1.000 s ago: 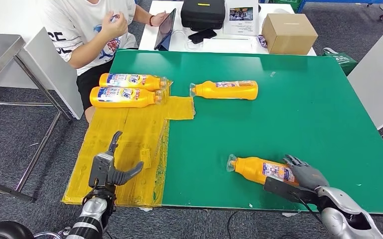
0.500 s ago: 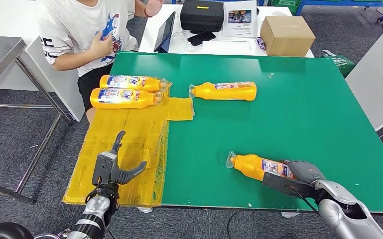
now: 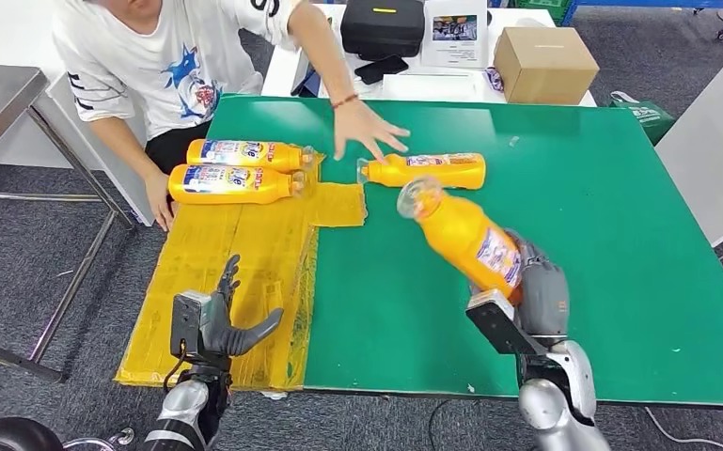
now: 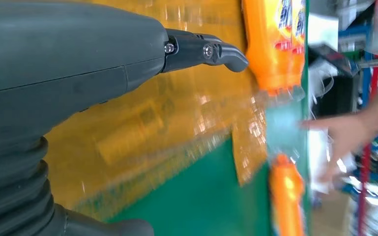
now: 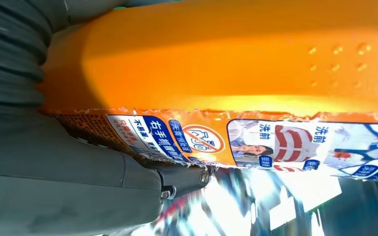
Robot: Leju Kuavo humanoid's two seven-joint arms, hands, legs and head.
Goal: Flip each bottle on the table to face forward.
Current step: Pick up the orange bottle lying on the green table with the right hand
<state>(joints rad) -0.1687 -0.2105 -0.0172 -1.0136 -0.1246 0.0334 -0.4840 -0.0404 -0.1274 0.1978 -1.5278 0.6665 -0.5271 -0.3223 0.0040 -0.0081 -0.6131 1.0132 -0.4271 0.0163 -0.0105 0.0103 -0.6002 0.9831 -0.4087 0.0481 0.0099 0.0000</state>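
Green table, head view: green table [image 3: 583, 188] with a yellow mat [image 3: 235, 272] laid over its left edge; a person sits at the far left corner, one hand [image 3: 365, 127] reaching over the tabletop.
Right hand, head view: right hand [image 3: 536, 296] grips the lower body of an orange bottle [image 3: 465, 235], lifted clear of the table and tilted, cap end pointing up toward the far edge.
Far bottle, head view: another bottle [image 3: 432, 170] lies on its side near the far edge, just beside the person's reaching hand.
Mat bottles, head view: two bottles [image 3: 240, 169] lie side by side at the mat's far end.
Left hand, head view: left hand [image 3: 216, 319] hovers over the mat's near end, fingers spread, holding nothing.
Left wrist view: blurred; fingers apart above the yellow mat, bottles beyond.
Right wrist view: orange body and printed label pressed against the hand.
Step, as I judge: mid-flip of the near bottle.
Next move calls for: turning the wrist until the bottle is upright, cap up, held above the table, away from the person's hand.
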